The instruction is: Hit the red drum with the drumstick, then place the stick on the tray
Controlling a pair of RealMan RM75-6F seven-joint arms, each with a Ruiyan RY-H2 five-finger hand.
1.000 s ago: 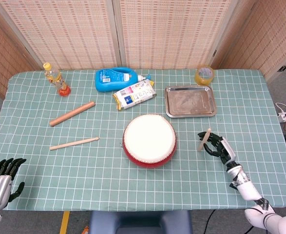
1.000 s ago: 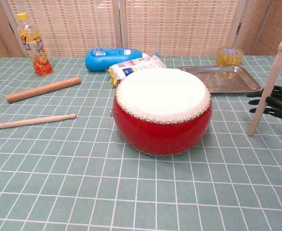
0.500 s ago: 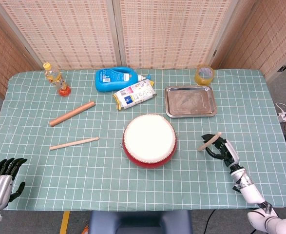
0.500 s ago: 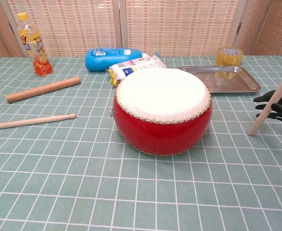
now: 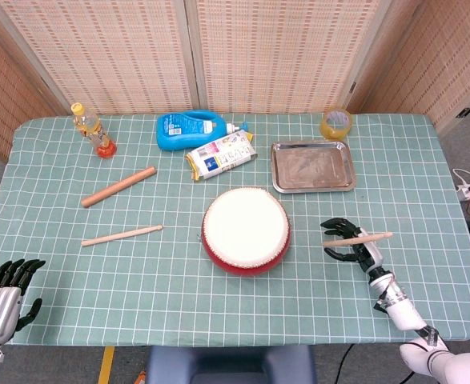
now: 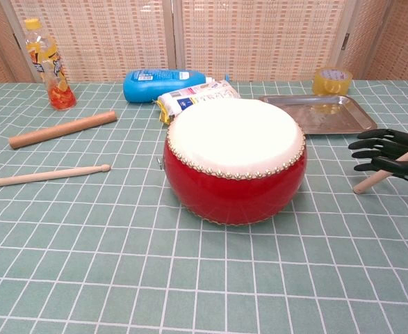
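The red drum [image 5: 245, 230] with its white skin stands mid-table, also in the chest view [image 6: 235, 158]. Right of it my right hand [image 5: 355, 242] holds a wooden drumstick [image 5: 376, 236] with most fingers spread. In the chest view the drumstick [image 6: 370, 181] slants low, its near end touching the cloth, and rises through the right hand [image 6: 391, 152]. The empty metal tray [image 5: 312, 166] lies behind the drum to the right. My left hand [image 5: 6, 292] hangs open off the table's front left corner, holding nothing.
A second drumstick [image 5: 122, 235] and a rolling pin [image 5: 118, 186] lie left of the drum. At the back stand an orange bottle [image 5: 90, 128], a blue bottle [image 5: 190, 130], a snack packet [image 5: 221, 155] and a tape roll [image 5: 335, 123].
The drumstick in my right hand has tipped from nearly upright to almost flat, its top swinging right. The hand's fingers have spread. The left hand has not moved.
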